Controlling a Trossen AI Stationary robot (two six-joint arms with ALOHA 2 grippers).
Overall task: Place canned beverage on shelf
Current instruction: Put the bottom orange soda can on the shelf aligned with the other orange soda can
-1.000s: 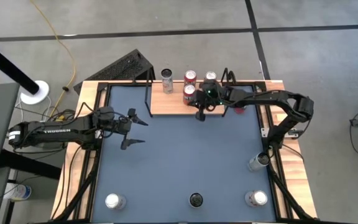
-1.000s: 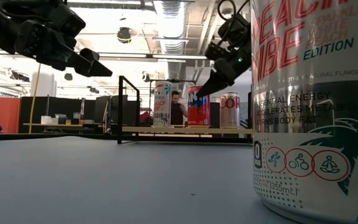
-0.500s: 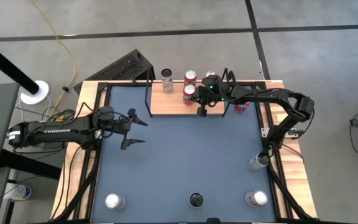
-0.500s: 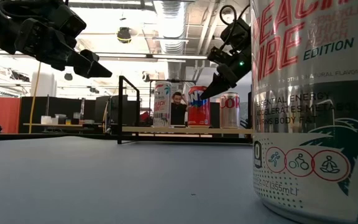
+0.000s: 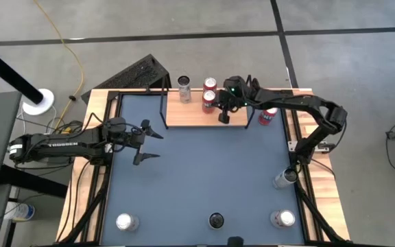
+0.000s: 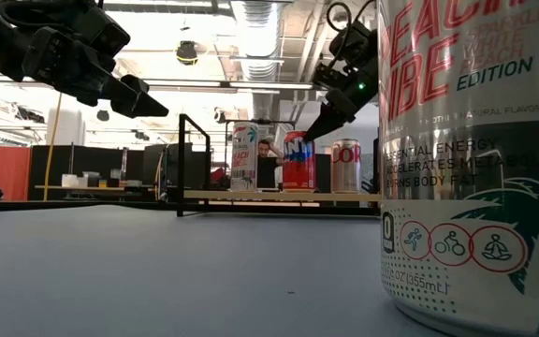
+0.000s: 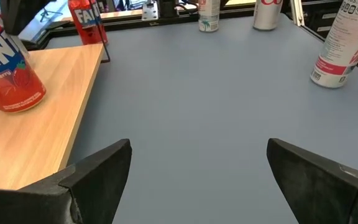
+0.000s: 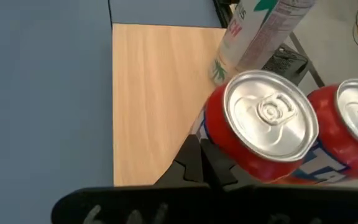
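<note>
Person (image 6: 266, 150) behind shelf (image 6: 279, 196) in low view only

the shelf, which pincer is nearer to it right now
Right. The right pincer is shut and sits over the shelf, by the red cans. The left pincer is open and hangs over the blue tabletop, off the shelf's left end.

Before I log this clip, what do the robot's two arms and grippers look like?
Both arms are matte black, slim and jointed. The left arm bears white lettering along its link and ends in the left gripper with two tapered black fingers. The right arm carries looped black cables and a green light near the right gripper.
</note>
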